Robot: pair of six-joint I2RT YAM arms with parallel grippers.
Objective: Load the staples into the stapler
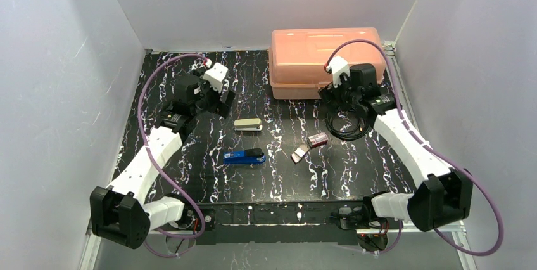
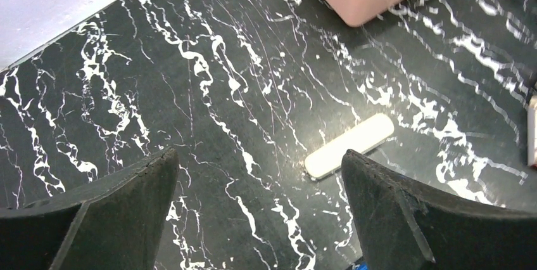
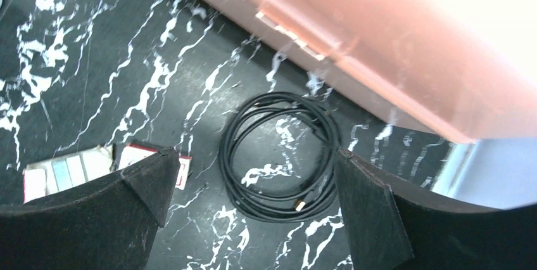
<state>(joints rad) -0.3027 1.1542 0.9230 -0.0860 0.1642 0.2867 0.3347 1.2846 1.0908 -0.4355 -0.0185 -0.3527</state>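
Note:
The blue and black stapler (image 1: 244,156) lies flat at the table's middle. The small red staple box (image 1: 318,139) lies to its right, with the pale slide-out tray (image 1: 300,153) beside it. In the right wrist view the tray (image 3: 63,172) shows pale strips, and the red box (image 3: 183,170) is partly behind my left finger. My left gripper (image 1: 221,103) hovers open and empty at the back left; in its wrist view (image 2: 258,154) bare table and one end of the cream oblong item lie between the fingers. My right gripper (image 1: 340,96) is open and empty, and in its wrist view (image 3: 253,153) it hangs above the coiled cable.
A cream oblong item (image 1: 248,124) lies behind the stapler and shows in the left wrist view (image 2: 349,146). A coiled black cable (image 1: 345,125) lies under the right gripper (image 3: 278,156). A large pink lidded box (image 1: 326,61) stands at the back right. White walls enclose the table.

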